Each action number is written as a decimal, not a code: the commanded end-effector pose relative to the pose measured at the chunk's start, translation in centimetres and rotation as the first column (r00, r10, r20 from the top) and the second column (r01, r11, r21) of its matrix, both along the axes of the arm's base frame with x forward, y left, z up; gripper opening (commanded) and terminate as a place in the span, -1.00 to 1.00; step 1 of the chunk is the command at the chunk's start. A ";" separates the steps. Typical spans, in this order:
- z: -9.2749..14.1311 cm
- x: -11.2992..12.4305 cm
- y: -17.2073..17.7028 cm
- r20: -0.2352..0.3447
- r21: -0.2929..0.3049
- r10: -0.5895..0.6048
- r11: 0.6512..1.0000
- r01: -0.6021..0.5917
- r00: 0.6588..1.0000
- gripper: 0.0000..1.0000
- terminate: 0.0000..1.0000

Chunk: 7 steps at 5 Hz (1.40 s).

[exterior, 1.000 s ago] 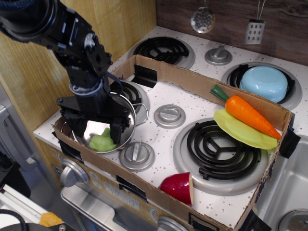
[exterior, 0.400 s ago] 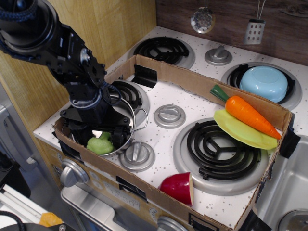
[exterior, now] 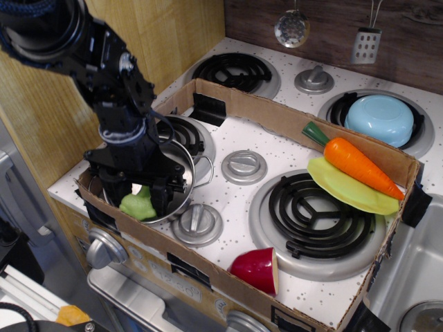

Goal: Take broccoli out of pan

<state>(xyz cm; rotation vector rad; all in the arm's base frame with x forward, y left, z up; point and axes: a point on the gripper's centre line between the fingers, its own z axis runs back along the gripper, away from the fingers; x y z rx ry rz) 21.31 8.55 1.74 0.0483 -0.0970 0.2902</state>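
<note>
The broccoli (exterior: 138, 205), a small pale-green lumpy toy, sits at the front-left inside the pan (exterior: 185, 181), a shiny steel pot with wire loop handles on the left front burner. My gripper (exterior: 137, 197) reaches down into the pan from above. Its black fingers (exterior: 160, 197) stand on either side of the broccoli and press against it. The arm hides most of the pan's inside. I cannot tell whether the broccoli still rests on the pan's floor.
A cardboard box wall (exterior: 277, 114) rings the stove top. An orange carrot (exterior: 360, 166) lies on a yellow-green plate (exterior: 349, 190) at the right. A light-blue bowl (exterior: 379, 119) sits back right. A red piece (exterior: 256, 270) lies near the front wall. Round knobs (exterior: 243, 166) stand between the burners.
The gripper has sunk into the pan and closed around the broccoli. The broccoli has shifted a little to the left with it. The wrist now sits slightly lower than at first.
</note>
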 end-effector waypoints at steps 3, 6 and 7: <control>10.5 7.1 -2.2 -0.083 0.175 -0.163 0.969 0.176 0.983 -1.00 -1.00; 6.2 12.3 -4.7 0.113 0.178 -0.300 0.944 0.278 0.947 -1.00 -1.00; 4.0 13.4 -3.8 0.215 0.222 -0.368 0.921 0.321 0.905 -1.00 -1.00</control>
